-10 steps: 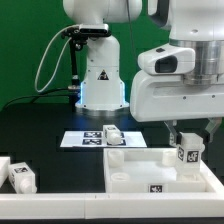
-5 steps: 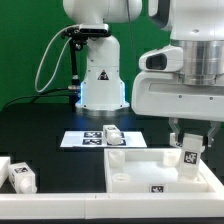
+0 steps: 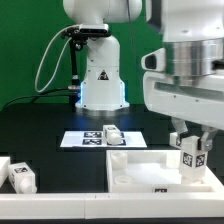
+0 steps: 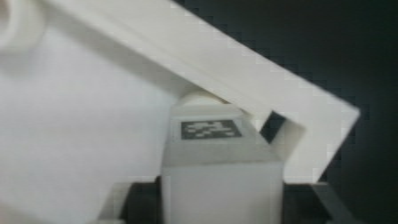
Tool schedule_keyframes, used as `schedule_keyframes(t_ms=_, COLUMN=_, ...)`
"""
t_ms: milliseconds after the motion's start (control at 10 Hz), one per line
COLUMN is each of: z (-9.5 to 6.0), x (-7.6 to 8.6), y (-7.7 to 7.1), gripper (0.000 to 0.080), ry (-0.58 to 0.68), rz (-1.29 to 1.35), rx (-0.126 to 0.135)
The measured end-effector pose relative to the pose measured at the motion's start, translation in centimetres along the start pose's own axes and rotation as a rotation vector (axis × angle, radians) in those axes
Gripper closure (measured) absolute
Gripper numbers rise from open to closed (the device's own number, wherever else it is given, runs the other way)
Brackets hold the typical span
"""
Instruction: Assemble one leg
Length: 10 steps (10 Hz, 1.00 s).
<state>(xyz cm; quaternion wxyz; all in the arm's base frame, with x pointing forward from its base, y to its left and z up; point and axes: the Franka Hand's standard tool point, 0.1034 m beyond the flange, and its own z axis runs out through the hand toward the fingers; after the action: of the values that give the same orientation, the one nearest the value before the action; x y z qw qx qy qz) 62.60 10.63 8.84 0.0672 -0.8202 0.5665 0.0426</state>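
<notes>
Nearest the camera in the exterior view, the white panel (image 3: 135, 172) lies flat on the black table (image 3: 50, 150), raised rim upward. At the exterior view's left, equally near, a loose leg (image 3: 20, 176) rests among other white parts, well apart from the work.

Next back, the gripper (image 3: 191, 148) hangs over the panel's corner at the exterior view's right. Its jaws are drawn in narrow and clamped on the leg (image 3: 189, 156), tag facing the camera. The wrist view confirms the leg (image 4: 217, 150) upright between the dark jaws, tucked just inside the angle of the rim. Whether its lower end touches the panel floor cannot be told; the leg itself hides that contact.

Further back, the marker board (image 3: 82, 140) carries another leg (image 3: 113, 132) lying on it. Beyond stands the robot base (image 3: 100, 85).

Assessment: the step in hand appears to be seating the leg in the corner mount.

Hazards:
- The leg sits close to both rim walls; a small lateral error could land it on the rim instead of the seat
- Any tilt in the grip could jam the leg on entry
- Pressing down while misaligned could slip the leg in the jaws or shove the panel across the table
</notes>
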Motion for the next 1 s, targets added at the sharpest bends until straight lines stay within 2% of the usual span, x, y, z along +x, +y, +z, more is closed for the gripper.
schedule_keyframes(t_ms=200, z=0.0, x=0.3, y=0.0, gripper=0.0514, ry=-0.032, rz=0.117, rx=0.02)
schedule_keyframes(t_ms=400, z=0.0, x=0.3, y=0.0, gripper=0.0513, ry=-0.03, rz=0.078, rx=0.019)
schedule_keyframes(t_ms=500, z=0.0, x=0.2, y=0.0, gripper=0.0342, ry=-0.029, rz=0.03, rx=0.018)
schedule_keyframes(t_ms=600, z=0.1, x=0.0, y=0.0, gripper=0.0342, ry=-0.027, rz=-0.148, rx=0.014)
schedule_keyframes(t_ms=700, z=0.3, x=-0.6, y=0.1, gripper=0.0189, ry=-0.021, rz=-0.309, rx=0.0)
schedule_keyframes(t_ms=800, z=0.4, x=-1.1, y=0.0, gripper=0.0162, ry=-0.019, rz=-0.457, rx=-0.004)
schedule_keyframes(t_ms=1000, z=0.4, x=-0.8, y=0.1, gripper=0.0152, ry=-0.017, rz=-0.561, rx=-0.003)
